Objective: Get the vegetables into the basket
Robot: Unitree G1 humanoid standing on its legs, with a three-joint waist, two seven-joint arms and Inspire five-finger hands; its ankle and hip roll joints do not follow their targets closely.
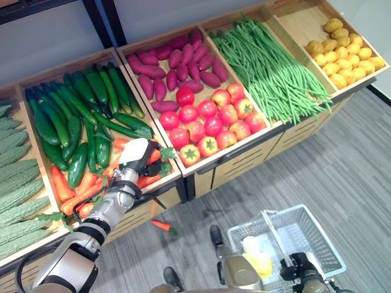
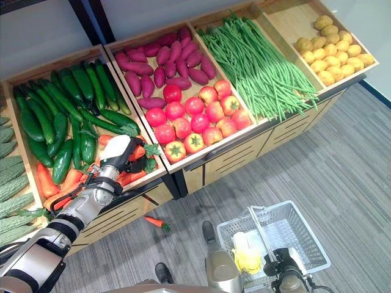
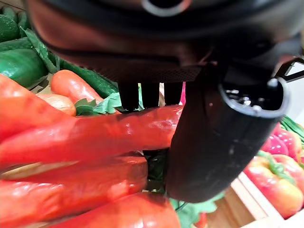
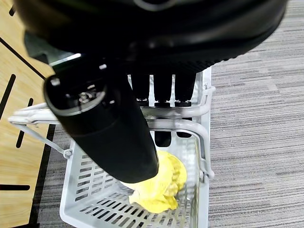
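Carrot (image 3: 95,135) lying in the carrot pile at the front edge of the cucumber crate (image 1: 36,76) | left robot hand (image 1: 139,157) closing thumb and fingers around it | right robot hand (image 4: 142,95) gripping the handle (image 4: 175,114) of the basket (image 1: 317,235) | basket holding a yellow item (image 4: 159,190) | stray carrot (image 1: 162,226) lying on the floor (image 1: 342,177).
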